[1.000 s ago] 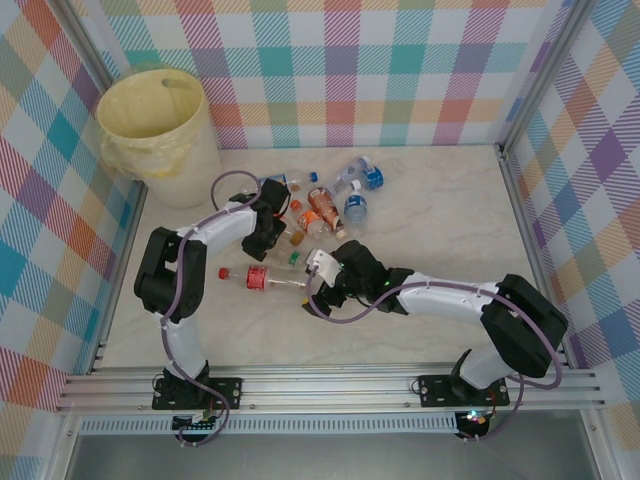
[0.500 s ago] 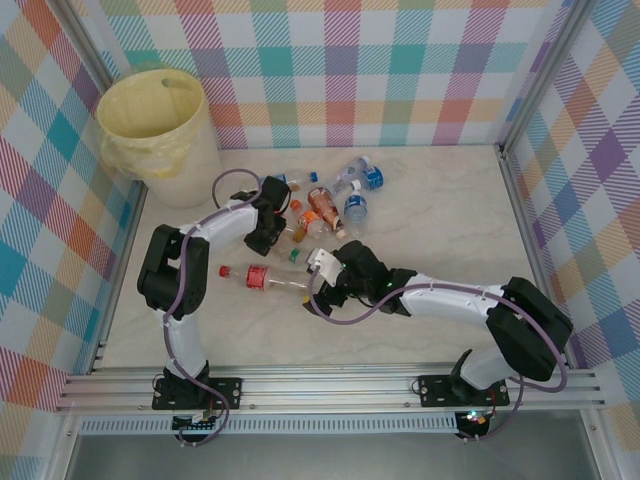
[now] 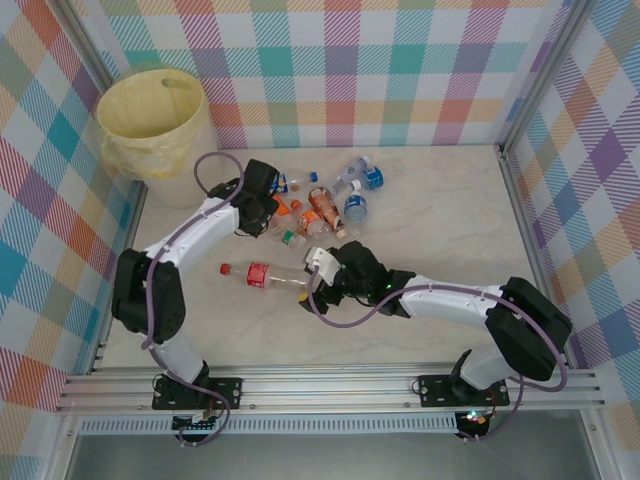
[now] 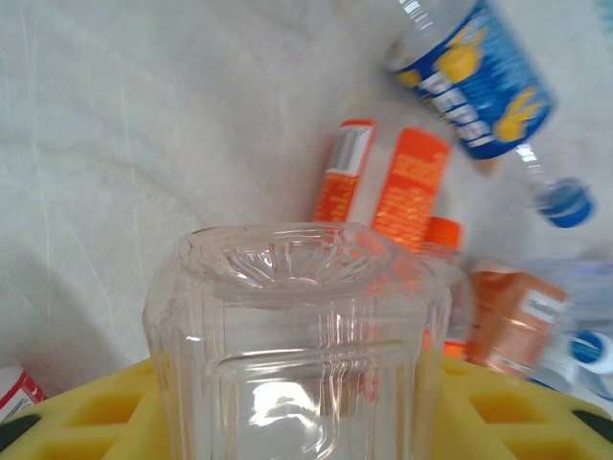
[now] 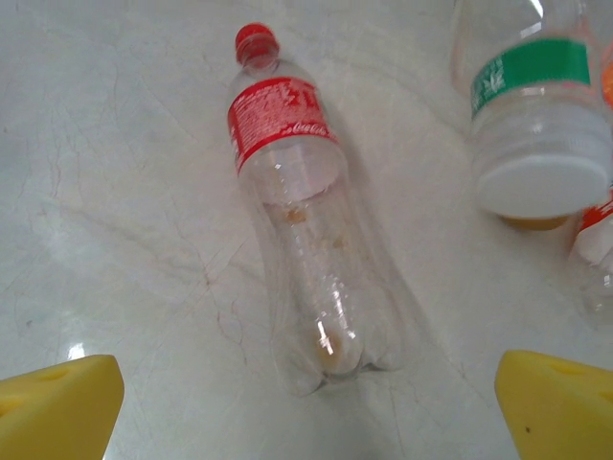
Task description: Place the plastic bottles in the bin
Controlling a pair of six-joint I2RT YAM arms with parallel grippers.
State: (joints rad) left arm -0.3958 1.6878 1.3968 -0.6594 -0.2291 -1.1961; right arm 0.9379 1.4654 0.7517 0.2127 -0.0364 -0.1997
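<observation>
Pinching a clear bottle [image 4: 292, 307], my left tool [image 4: 287, 426] has its yellow pads [image 4: 86, 422] pressed against both sides, and the bottle's moulded base sticks out past them. Beyond it on the counter [image 4: 144, 144] lie two orange-labelled bottles [image 4: 410, 187] side by side and a blue-labelled bottle [image 4: 474, 77] with a blue cap. From above, my left tool [image 3: 262, 200] sits at the left edge of the pile of bottles [image 3: 335, 200], and the bin [image 3: 196, 150] stands in the far left corner, near but apart from it.

My right tool [image 5: 308, 402] is spread wide, its pads at either side of the wrist view. Between and just beyond them a red-labelled bottle [image 5: 297, 220] lies flat on the counter, red cap pointing away, untouched. The green-labelled bottle [image 5: 536, 115] to its right is the one held in my left tool. From above, my right tool [image 3: 318, 275] hangs at the base end of that red-labelled bottle [image 3: 262, 277].
</observation>
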